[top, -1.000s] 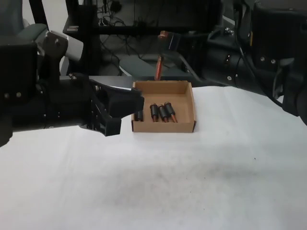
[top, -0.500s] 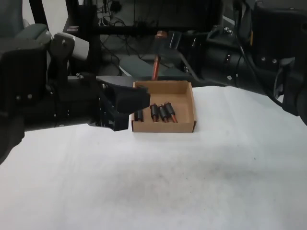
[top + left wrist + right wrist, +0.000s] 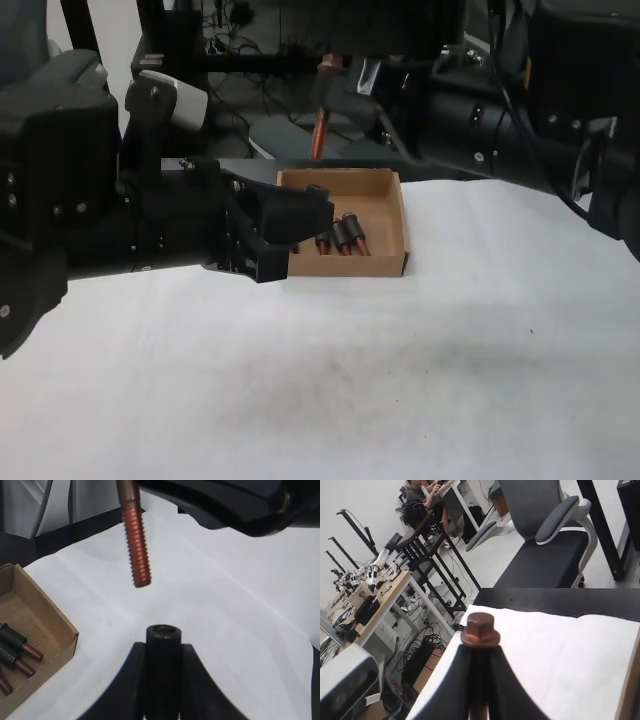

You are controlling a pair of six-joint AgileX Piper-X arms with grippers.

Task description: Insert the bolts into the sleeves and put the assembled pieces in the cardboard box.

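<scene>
Your left jaws pinch a black sleeve [image 3: 163, 647], whose open bore pokes out just past their tips. Clear of that bore, not touching it, hangs the threaded end of a copper bolt [image 3: 136, 545]. Well below the left jaws, the cardboard box [image 3: 396, 212] sits on the white desk [image 3: 450, 350] with several assembled pieces [image 3: 346, 236] inside. Your right jaws are clamped on the bolt's shank directly below its hexagonal head.
</scene>
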